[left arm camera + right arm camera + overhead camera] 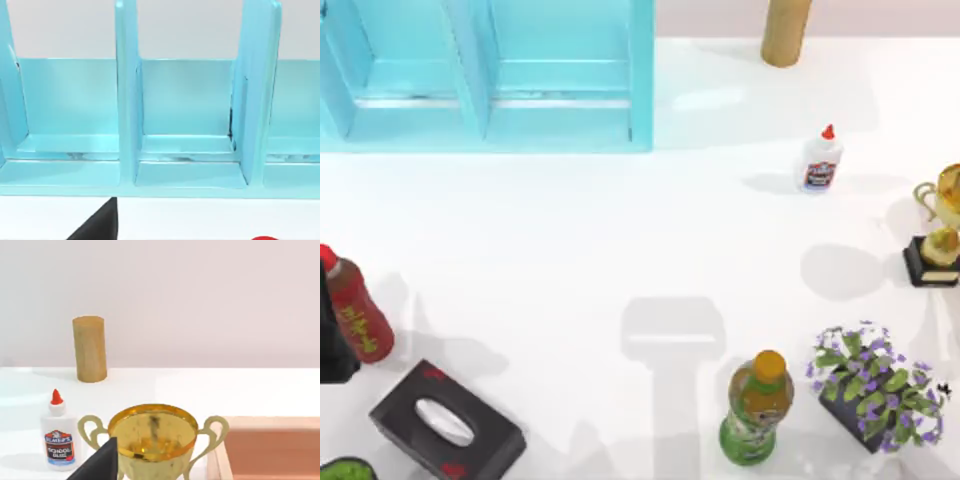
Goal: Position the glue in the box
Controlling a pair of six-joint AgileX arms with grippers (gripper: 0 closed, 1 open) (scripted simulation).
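White plastic with a red pointed cap, the glue [820, 160] stands upright on the bare table [620, 250] in the upper right of the top view, well apart from the pale blue box [485, 75] that fills the upper left and is cut off by the top and left edges. In our right wrist view the glue [58, 432] stands near a gold trophy [152, 440], whose base is cut off, with a wooden cylinder [90, 349] farther back. In the top view that cylinder [787, 30] is cropped by the upper edge and the trophy [940, 235] by the right edge. A dark red bottle [355, 305] sits at the left edge, partly cut off, beside a black tissue box [445, 425]; a green bottle with an orange cap [758, 405] and a pot of purple flowers [875, 390] stand along the bottom. Each wrist view shows a dark wedge at its lower edge; we cannot tell how far either pincer is open, nor whether it holds anything.
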